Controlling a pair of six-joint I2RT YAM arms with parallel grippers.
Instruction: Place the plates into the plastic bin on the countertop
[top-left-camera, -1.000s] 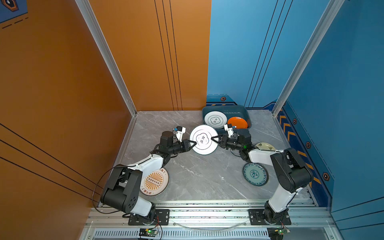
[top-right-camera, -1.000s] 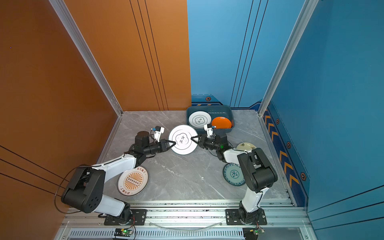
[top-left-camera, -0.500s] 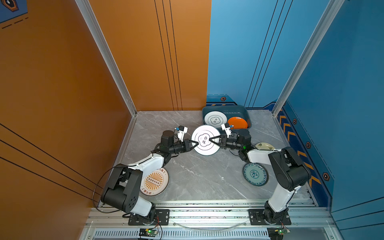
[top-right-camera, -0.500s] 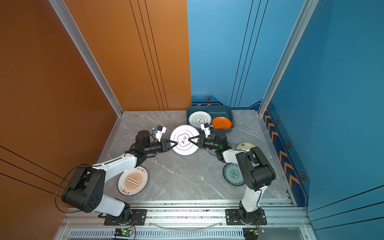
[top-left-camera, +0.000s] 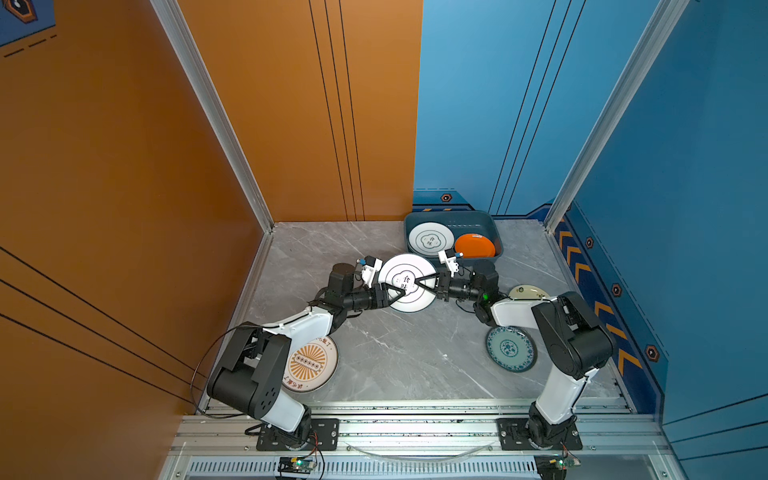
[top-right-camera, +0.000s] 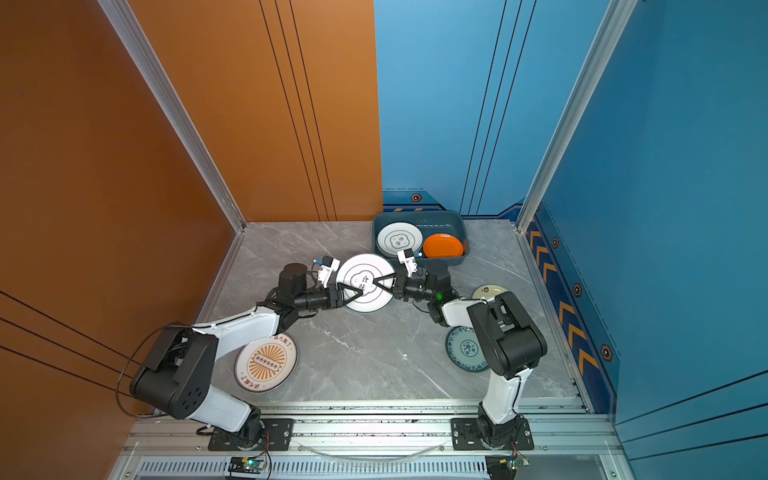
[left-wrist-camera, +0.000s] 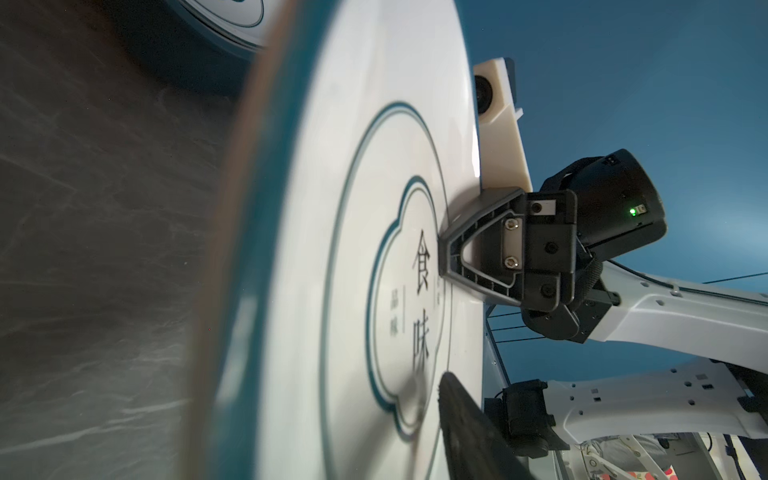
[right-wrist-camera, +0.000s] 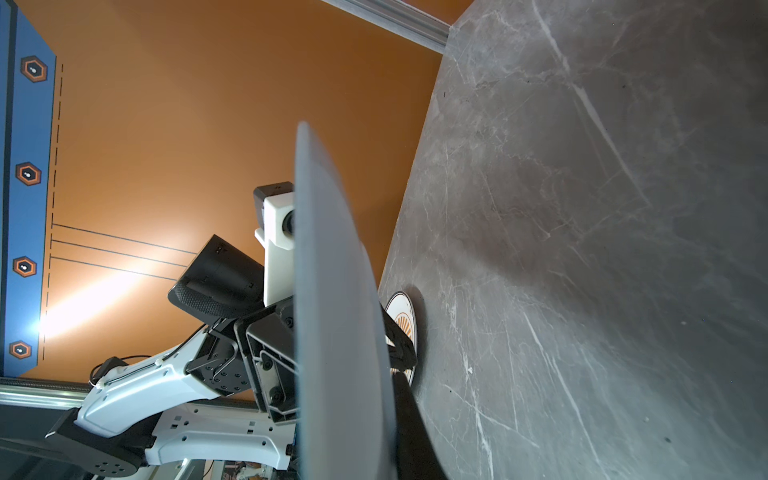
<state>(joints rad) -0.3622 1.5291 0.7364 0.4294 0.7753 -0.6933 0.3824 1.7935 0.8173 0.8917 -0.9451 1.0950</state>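
A white plate with a green emblem (top-left-camera: 407, 270) (top-right-camera: 376, 266) hangs tilted above the countertop (top-left-camera: 395, 353), between both grippers. My right gripper (top-left-camera: 413, 282) is shut on its right half, one finger flat on the face (left-wrist-camera: 446, 249). My left gripper (top-left-camera: 401, 292) straddles the left half with its jaws open, and its finger (left-wrist-camera: 461, 415) stands off the face. The plastic bin (top-left-camera: 451, 214) at the back holds a second emblem plate (top-left-camera: 430, 240) and an orange plate (top-left-camera: 475, 246). Lying on the countertop are a sunburst plate (top-left-camera: 309, 363), a teal floral plate (top-left-camera: 509, 348) and a cream plate (top-left-camera: 528, 292).
Orange and blue walls close in the left, back and right sides. An aluminium rail (top-left-camera: 415, 428) with both arm bases runs along the front. The left arm's shoulder (top-left-camera: 249, 374) overhangs the sunburst plate, and the right arm's shoulder (top-left-camera: 573, 332) stands beside the floral plate.
My right gripper has slid in over the plate's right half and shut on it. My left gripper's jaws have opened. The plate has hardly moved.
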